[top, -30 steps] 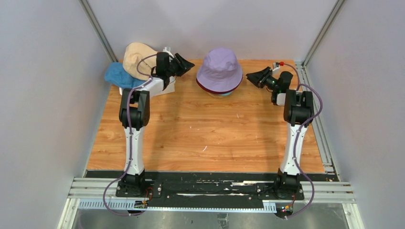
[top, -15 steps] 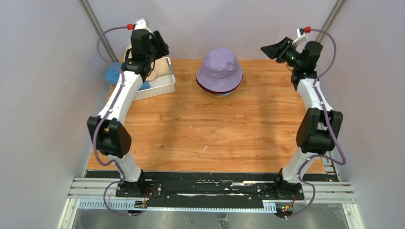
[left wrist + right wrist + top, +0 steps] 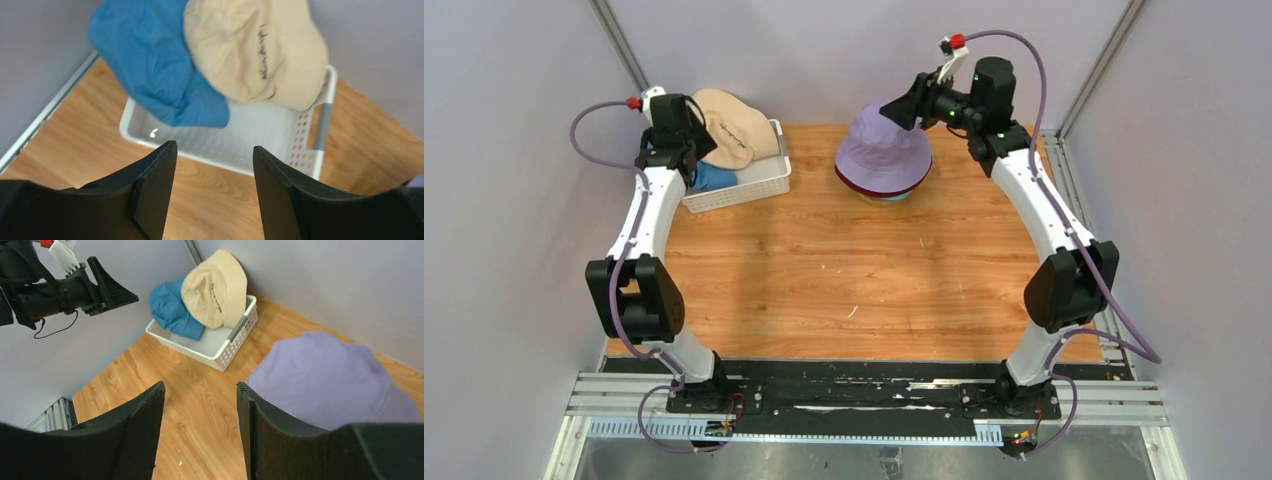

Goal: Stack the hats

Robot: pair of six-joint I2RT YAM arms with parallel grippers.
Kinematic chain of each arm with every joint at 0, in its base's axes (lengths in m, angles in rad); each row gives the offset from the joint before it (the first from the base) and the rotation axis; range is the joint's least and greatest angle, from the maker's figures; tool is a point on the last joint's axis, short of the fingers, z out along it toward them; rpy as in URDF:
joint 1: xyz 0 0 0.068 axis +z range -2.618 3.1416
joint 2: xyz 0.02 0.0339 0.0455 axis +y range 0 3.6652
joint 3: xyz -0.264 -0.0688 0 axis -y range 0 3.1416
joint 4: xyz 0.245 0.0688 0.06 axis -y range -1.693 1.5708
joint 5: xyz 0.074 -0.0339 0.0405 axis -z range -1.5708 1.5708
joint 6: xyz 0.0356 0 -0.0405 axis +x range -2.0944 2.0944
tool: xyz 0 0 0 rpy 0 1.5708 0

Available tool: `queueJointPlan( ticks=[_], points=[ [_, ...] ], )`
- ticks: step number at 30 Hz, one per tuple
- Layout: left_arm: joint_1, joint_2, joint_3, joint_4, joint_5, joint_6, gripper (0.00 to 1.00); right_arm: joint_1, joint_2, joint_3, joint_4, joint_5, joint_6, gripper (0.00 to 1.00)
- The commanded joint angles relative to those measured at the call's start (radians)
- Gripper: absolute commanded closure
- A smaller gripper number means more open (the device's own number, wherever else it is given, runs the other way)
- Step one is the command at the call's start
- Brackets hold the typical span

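Left pincer and right pincer stand spread, empty. Blue hat and beige hat overhang the basket. Right of it, the lavender hat covers a dark red hat, only its edge showing.

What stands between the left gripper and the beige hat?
Nothing visible does. The left gripper, open, hangs above the white basket's edge. The beige hat lies on top there, overlapping the blue hat, uncovered.

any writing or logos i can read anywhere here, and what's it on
Beige bucket hat: one short line of dark script on its crown, too small and blurred to read.
Blue hat, lavender hat, white basket: no text visible.
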Motion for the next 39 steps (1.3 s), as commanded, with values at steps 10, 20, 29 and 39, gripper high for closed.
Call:
queueJointPlan(
  ticks=[10,20,29,39],
  points=[
    [0.198,-0.042,-0.192,0.105,-0.022,-0.167,0.38,0.041,-0.020,-0.112,-0.026,0.018,-0.075,0.45],
    [0.246,0.177,-0.063,0.157,0.019,-0.181,0.35,0.042,-0.026,-0.106,-0.021,-0.013,-0.063,0.46],
    [0.278,0.289,-0.037,0.239,0.043,-0.167,0.30,0.040,-0.033,-0.091,-0.042,-0.015,-0.075,0.46],
    [0.290,0.392,0.012,0.377,0.108,-0.138,0.32,0.039,-0.039,-0.103,-0.040,-0.006,-0.075,0.46]
  ],
)
